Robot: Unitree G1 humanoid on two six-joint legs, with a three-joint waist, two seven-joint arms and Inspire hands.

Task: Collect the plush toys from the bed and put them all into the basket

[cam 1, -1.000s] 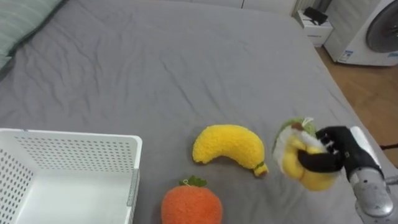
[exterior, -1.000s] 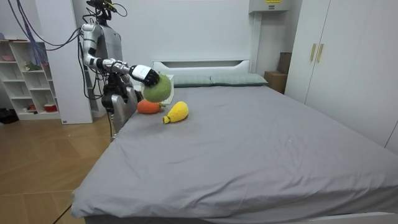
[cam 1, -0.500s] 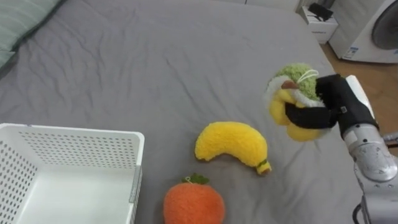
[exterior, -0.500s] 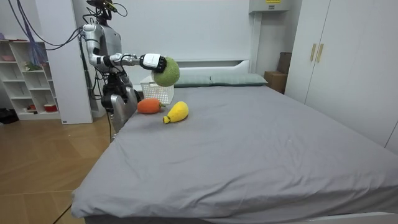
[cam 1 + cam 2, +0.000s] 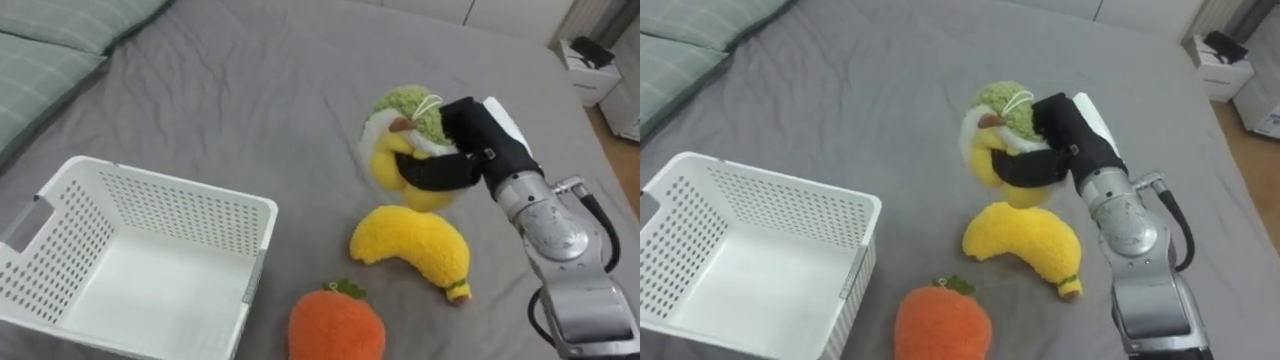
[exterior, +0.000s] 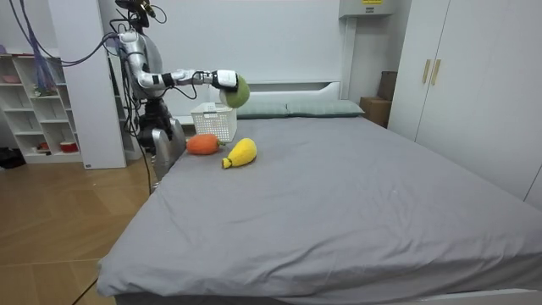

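Grips a fuzzy green-and-yellow plush toy (image 5: 390,150) in the right hand (image 5: 478,145), dark fingers curled round it, raised over the grey bed (image 5: 250,70) at upper centre-right. Needs, by the look of the task, to travel toward lower left to the white perforated plastic basket (image 5: 180,205), open-topped and well apart from the hand. Leaves below a nubbly yellow plush banana (image 5: 412,248), long axis slanting down-right, and a round orange plush (image 5: 335,328) beside the basket's corner.
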